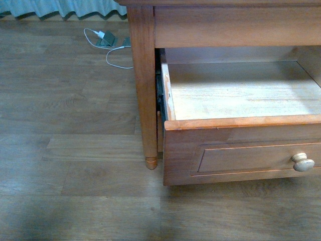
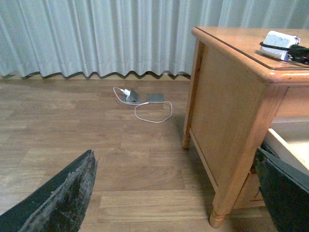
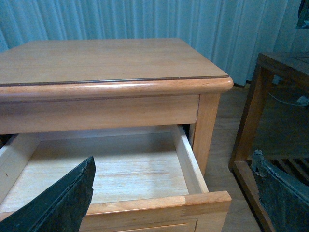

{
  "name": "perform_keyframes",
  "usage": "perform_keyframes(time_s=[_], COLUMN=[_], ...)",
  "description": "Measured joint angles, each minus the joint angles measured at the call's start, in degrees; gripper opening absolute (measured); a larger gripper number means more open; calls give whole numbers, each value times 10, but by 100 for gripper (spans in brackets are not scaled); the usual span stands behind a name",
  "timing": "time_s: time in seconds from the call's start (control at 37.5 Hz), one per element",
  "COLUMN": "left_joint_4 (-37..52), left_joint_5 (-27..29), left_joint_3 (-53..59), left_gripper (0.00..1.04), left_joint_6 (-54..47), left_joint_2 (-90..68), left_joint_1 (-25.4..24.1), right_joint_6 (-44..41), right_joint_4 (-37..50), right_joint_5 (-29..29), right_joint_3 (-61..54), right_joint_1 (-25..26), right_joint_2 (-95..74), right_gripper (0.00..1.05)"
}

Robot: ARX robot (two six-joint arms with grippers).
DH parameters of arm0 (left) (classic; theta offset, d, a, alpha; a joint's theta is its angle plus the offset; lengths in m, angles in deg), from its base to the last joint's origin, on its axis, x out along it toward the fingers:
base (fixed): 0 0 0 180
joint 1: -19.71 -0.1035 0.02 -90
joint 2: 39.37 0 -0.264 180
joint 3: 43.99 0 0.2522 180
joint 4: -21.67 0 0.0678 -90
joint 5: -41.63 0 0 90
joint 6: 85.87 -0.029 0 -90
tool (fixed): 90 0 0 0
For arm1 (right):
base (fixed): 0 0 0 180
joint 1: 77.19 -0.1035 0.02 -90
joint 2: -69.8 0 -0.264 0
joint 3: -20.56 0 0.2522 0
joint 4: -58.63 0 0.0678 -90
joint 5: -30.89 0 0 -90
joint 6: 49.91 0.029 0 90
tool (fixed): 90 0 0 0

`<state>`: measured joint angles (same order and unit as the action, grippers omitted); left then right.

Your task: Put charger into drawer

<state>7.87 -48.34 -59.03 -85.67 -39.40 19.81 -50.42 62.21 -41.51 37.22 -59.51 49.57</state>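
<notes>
On the top of the wooden bench (image 2: 227,41), near the edge above the drawer, lies the charger (image 2: 279,42), a pale brick with a black cord around it. Below it the drawer (image 1: 235,150) stands pulled out. Its pale bottom is bare and nothing is inside. The left tool (image 2: 175,164) hangs at the side of the bench, its two dark fingers wide apart with nothing between them. The right tool (image 3: 174,162) is in front of the drawer and looks into it, also wide and empty. On the floor near the curtain (image 2: 96,34) lies a thin white cable (image 2: 153,113) with its plug, well apart from the bench. It is not the thing wanted.

I judge that the drawer is ready and the picking is not yet begun. The next move, I think, asks the left arm to rise above the bench top and come down over the charger. It should close on the brick itself and not only on the cord, which could slip.
</notes>
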Motion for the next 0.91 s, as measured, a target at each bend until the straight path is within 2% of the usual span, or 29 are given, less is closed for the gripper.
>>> perform_keyframes(time_s=[0.19, 0.21, 0.24, 0.29, 0.32, 0.43, 0.61, 0.77, 0.91], left_joint_4=[0, -3, -5, 17, 31, 82, 171, 208, 225], left_joint_5=[0, 28, 113, 222, 229, 207, 112, 50, 2], left_joint_3=[0, -1, -4, -18, -24, -70, -201, -300, -395], left_gripper=[98, 98, 98, 98, 98, 98, 98, 98, 98], left_joint_6=[0, 10, 40, 96, 106, 120, 98, 68, 43], left_joint_2=[0, -5, -26, -96, -121, -216, -429, -579, -696], left_joint_1=[0, 10, 39, 92, 100, 103, 102, 108, 132], right_joint_6=[0, 0, 0, 0, 0, 0, 0, 0, 0], right_joint_4=[0, 0, 0, 0, 0, 0, 0, 0, 0], right_joint_5=[0, 0, 0, -1, 0, -1, -1, -1, -1], right_joint_3=[0, 0, 0, 0, 0, 0, 0, 0, 0], right_joint_1=[0, 0, 0, 0, 0, 0, 0, 0, 0], right_joint_2=[0, 0, 0, 0, 0, 0, 0, 0, 0], right_gripper=[96, 96, 96, 96, 96, 96, 96, 96, 96])
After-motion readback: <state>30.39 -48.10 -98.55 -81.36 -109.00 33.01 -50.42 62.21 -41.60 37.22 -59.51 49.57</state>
